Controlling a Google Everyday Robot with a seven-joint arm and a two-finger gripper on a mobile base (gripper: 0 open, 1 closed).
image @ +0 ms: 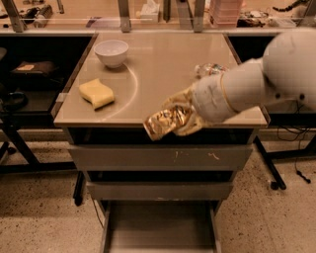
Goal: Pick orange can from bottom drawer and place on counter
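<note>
My gripper (174, 118) is shut on the orange can (165, 121), a shiny orange-gold can held tilted on its side. It hangs in the air over the front edge of the beige counter (163, 69), right of the middle. The white arm (256, 81) reaches in from the right. The bottom drawer (160, 230) stands pulled open below, its flat grey floor bare.
On the counter are a white bowl (111, 52) at the back left, a yellow sponge (97, 93) at the front left, and a clear plastic bottle (210, 69) partly hidden behind my arm. Two shut grey drawer fronts (160, 158) sit above the open drawer. A cluttered bench (148, 12) runs behind.
</note>
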